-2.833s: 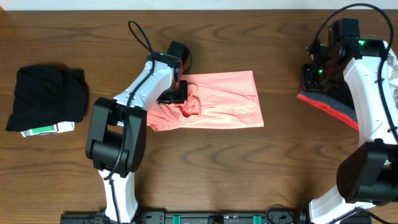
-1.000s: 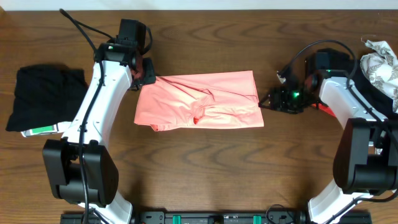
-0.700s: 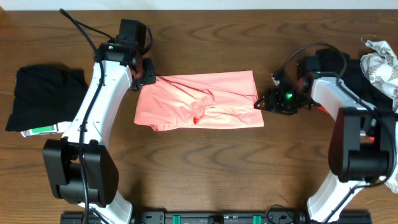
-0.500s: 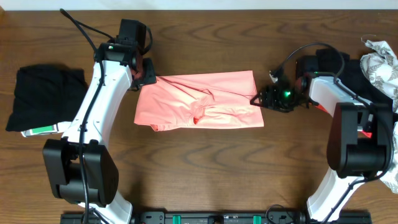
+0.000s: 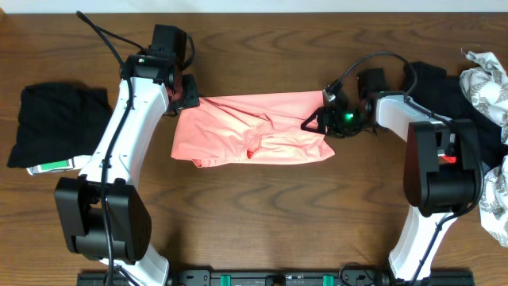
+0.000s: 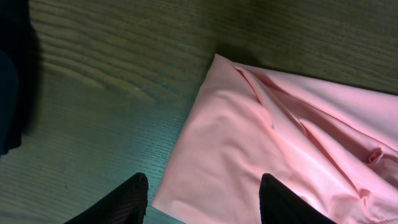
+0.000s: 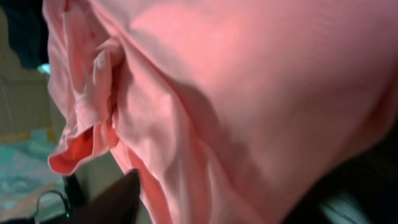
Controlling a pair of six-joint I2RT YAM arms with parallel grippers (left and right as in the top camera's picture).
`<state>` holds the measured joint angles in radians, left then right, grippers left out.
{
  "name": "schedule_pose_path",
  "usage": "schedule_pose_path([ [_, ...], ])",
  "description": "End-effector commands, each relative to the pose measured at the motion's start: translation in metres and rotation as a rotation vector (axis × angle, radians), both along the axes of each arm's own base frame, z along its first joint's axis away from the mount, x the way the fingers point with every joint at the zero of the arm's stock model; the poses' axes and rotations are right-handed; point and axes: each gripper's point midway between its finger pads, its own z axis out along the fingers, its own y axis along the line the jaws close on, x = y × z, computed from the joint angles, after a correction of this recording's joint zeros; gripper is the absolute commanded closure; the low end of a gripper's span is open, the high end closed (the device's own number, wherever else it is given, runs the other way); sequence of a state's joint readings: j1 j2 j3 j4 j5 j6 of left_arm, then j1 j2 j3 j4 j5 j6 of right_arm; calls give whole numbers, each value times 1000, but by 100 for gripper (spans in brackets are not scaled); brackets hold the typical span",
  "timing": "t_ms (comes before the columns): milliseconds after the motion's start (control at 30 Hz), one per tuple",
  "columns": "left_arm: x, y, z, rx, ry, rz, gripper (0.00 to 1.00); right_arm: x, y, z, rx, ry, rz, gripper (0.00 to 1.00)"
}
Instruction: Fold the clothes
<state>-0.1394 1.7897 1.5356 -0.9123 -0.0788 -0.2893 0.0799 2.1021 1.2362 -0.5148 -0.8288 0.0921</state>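
Right jaws now onto T-shirt (image 5: 238, 131) edge

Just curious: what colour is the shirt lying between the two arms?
The shirt is plain salmon pink, clearest in the overhead view.

A salmon-pink T-shirt (image 5: 238, 131) lies at the centre of the frame, plain side up, folded into a rough rectangle wider than tall. Rumpled creases bunch near its middle. A folded black garment (image 5: 55, 127) lies far left. A crumpled patterned cloth (image 5: 486, 79) sits at the upper right edge.
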Motion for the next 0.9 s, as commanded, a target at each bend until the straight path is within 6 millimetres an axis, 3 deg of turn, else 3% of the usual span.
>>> schedule_pose_path([
  [0, 1, 2, -3, 11, 9, 8, 42, -35, -27, -73, -251, 177, -42, 55],
  [133, 1, 2, -3, 11, 9, 8, 42, -34, -32, -73, -250, 181, -54, 71],
  [267, 1, 2, -3, 11, 9, 8, 42, -30, -44, -74, -251, 195, -100, 98],
  [600, -3, 2, -5, 11, 28, 7, 42, -8, -109, -49, -300, 176, -274, 99],
  [867, -4, 2, -5, 11, 32, 7, 42, 3, -159, -1, -406, 100, -348, 99],
])
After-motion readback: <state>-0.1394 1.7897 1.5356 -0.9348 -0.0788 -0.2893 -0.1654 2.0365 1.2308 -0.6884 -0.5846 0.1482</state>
